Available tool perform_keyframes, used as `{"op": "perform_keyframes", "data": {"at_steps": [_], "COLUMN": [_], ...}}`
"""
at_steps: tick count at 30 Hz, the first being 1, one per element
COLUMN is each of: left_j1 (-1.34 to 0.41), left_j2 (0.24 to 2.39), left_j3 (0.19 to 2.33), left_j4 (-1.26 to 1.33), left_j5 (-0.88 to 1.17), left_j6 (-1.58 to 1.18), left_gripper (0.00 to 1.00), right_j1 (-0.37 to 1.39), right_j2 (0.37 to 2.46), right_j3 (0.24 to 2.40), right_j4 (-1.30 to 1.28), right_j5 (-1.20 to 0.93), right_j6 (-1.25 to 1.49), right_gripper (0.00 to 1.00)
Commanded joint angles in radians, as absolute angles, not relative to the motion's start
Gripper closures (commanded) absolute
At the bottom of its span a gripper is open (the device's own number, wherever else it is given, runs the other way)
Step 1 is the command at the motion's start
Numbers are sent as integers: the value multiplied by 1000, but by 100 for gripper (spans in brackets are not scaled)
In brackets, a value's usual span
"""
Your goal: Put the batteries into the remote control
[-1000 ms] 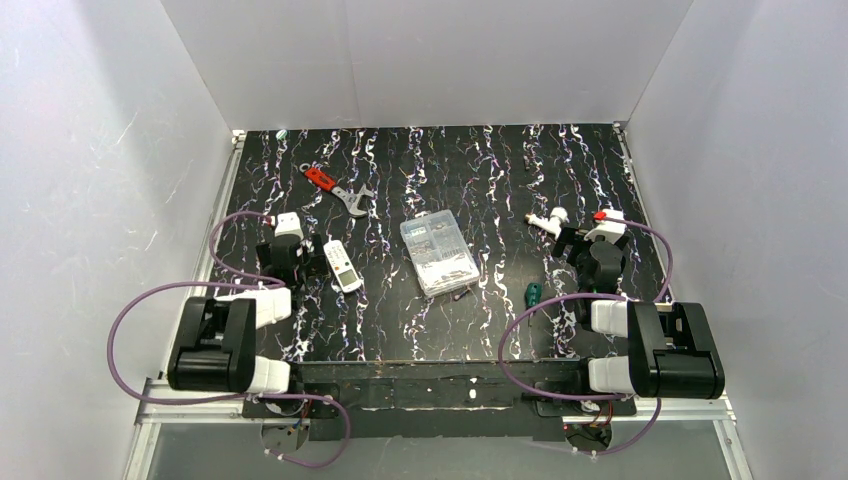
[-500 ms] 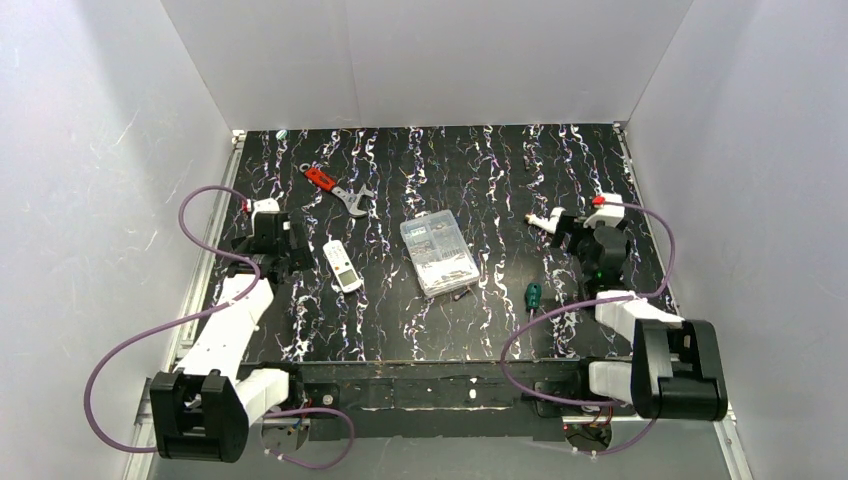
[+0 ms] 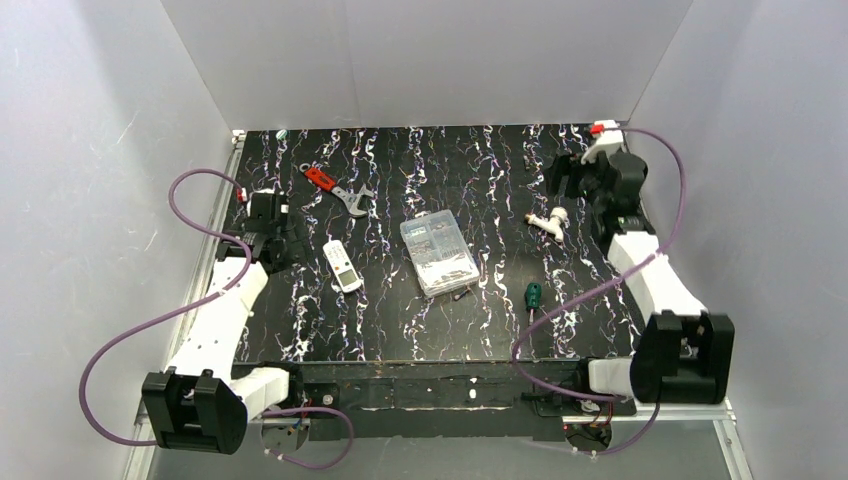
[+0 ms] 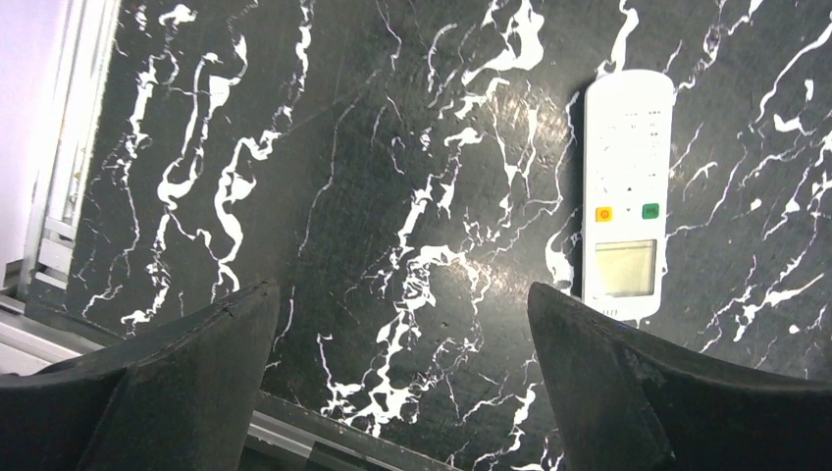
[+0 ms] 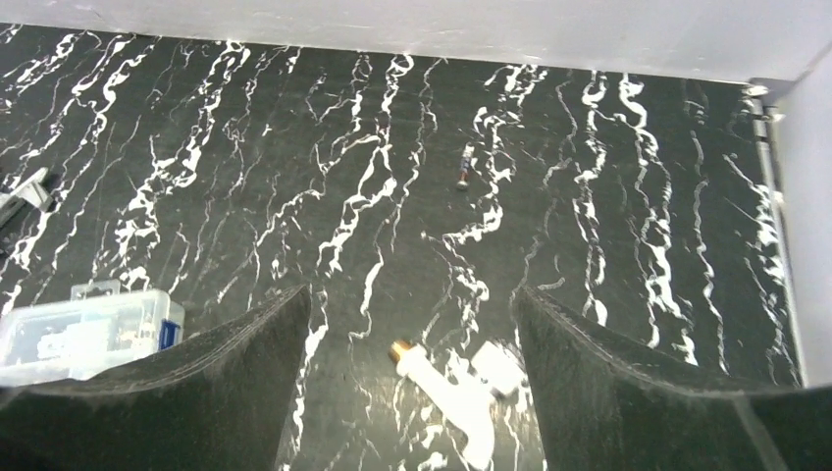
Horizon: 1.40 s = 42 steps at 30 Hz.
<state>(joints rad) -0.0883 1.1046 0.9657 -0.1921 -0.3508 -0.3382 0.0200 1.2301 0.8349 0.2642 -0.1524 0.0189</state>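
On worktop (image 3: 500, 180), remote control (image 4: 628, 211) lies display-up near left gripper (image 4: 400, 309), jaws apart, empty; right gripper (image 5: 412, 304) also apart, empty.

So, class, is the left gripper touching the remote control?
Apart. The top view shows a strip of table between the left gripper and the remote control.

I can read nothing here. The remote control (image 4: 628, 196) carries faint markings on its face, but they are too small and blurred for me to make out in any view.
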Motion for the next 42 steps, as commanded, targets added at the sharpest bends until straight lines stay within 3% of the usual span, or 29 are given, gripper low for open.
{"op": "perform_keyframes", "data": {"at_steps": [1,11,18,30,33,42], "left_j1": [-108,-129,-129,-129,-129,-129], "left_j2": [1143,1158,1139,1158,1160,1135], "left_j3": [1008,1072,1048,1057,1069,1074], "left_j4": [-315,-362,-367,-365,-374,-402], "left_j5": [-315,-335,-345,-355,-361,-382], "left_j6": [-370,-336,-352,-324,-308,-278], "left_gripper": [1,1,1,1,0,1], "right_j1": [33,77,114,121,120,82], "right_j2": [1434,2050,2337,2411,2483,2584], "right_j3": [1106,1765,2145,2254,2365,2408], "right_j4": [54,-269,-472,-495,-564,-596], "right_j5": [-206,-195,-125,76,72,-72], "right_j6": [75,233,238,258,289,537], "right_gripper": [16,21,20,21,23,30]}}
